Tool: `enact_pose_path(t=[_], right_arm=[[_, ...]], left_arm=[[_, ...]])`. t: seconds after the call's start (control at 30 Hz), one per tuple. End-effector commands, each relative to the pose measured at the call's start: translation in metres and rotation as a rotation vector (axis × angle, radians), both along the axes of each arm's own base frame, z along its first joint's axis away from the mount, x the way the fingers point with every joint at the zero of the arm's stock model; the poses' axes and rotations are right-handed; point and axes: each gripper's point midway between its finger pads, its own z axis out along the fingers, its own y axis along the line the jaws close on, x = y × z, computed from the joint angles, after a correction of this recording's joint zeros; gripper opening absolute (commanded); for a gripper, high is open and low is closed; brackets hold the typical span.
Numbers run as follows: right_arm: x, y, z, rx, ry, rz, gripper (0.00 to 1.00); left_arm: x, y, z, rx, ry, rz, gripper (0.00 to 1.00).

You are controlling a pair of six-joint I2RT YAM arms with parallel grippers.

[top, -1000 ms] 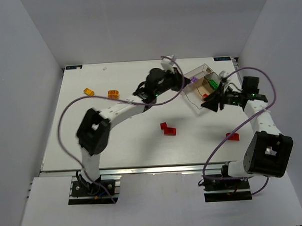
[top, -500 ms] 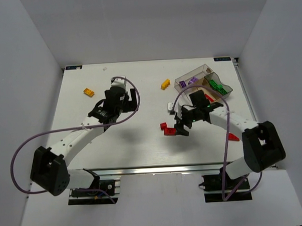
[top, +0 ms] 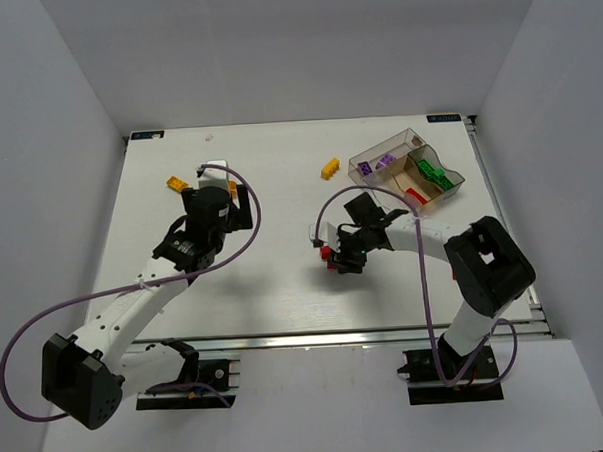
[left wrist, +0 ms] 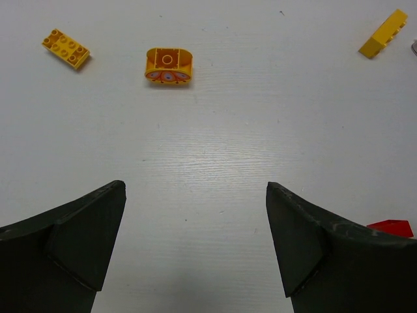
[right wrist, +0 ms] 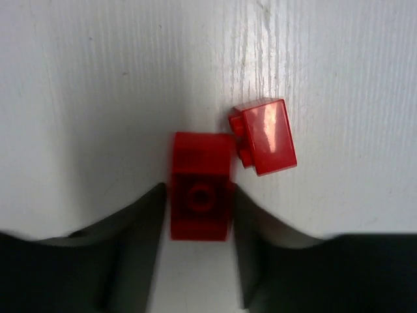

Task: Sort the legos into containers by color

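My right gripper (right wrist: 199,215) is shut on a red lego (right wrist: 201,195) that lies on the table, a finger pressed to each side. A second red lego (right wrist: 264,135) touches its far right corner. From above, the right gripper (top: 335,257) is low at mid-table, left of the clear box of containers (top: 383,150). The box holds purple (top: 374,166), green (top: 434,172) and red (top: 415,195) legos. My left gripper (left wrist: 195,241) is open over bare table. Ahead of it lie an orange rounded lego (left wrist: 169,65) and a yellow lego (left wrist: 66,49).
Another yellow lego (top: 330,168) lies just left of the box, also at the left wrist view's top right as yellow lego (left wrist: 383,34). A red piece (left wrist: 391,227) shows beside the left gripper's right finger. Purple cables loop beside both arms.
The left arm has swung from the box to the left side and its gripper has opened. The right gripper left the box, came down to the red legos and closed on one.
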Motion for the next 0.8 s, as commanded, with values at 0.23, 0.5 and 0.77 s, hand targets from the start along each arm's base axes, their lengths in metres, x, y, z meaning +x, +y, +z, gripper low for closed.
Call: enact_pose_path(t=[0.23,0.5,0.77], right_arm=[[-0.004,-0.014,0.029,-0.03,-0.05,0.074,0.0],[0.097,-0.083,0.101,0.042,-0.21,-0.498,0.0],[0.181,-0.167,0.123,0.008,-0.381,-1.075,0.0]], left_arm=[[-0.006,-0.031,0.007,-0.04,-0.026,-0.207,0.98],[-0.03,-0.092,-0.014,-0.092,0.061,-0.61,0.94],[-0.039,-0.13,-0.047,-0.252,0.229,-0.718,0.98]])
